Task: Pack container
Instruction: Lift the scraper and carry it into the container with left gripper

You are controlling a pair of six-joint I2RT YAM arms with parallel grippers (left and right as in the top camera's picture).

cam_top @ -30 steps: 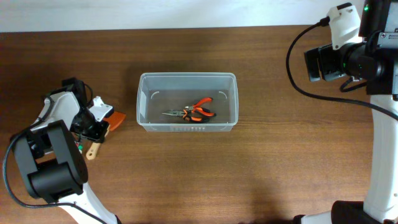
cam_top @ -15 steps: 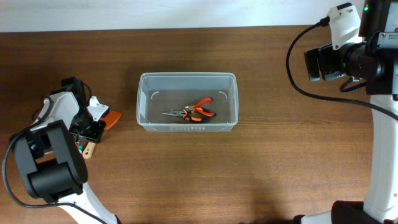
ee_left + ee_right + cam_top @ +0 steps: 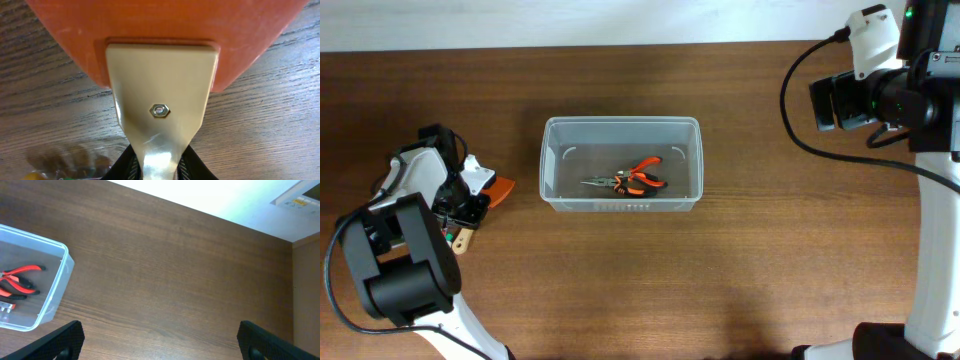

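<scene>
The clear plastic container (image 3: 620,123) stands mid-table with orange-handled pliers (image 3: 636,178) lying inside. It also shows at the left edge of the right wrist view (image 3: 56,282), with the pliers (image 3: 19,279). My left gripper (image 3: 470,197) is at the far left of the table, shut on the cream neck (image 3: 159,145) of a scraper with an orange blade (image 3: 499,189), low over the wood. The blade (image 3: 165,25) fills the top of the left wrist view. My right gripper (image 3: 162,342) is open and empty, held high at the far right (image 3: 838,101).
The scraper's tan handle sticks out just in front of the left gripper, beside a separate thing with a green part; a blurred yellow-green bit shows in the left wrist view (image 3: 37,174). The table's back edge meets a white wall (image 3: 210,195).
My left gripper and the orange scraper shifted slightly left a second ago, then stayed still. The right arm has not moved.
</scene>
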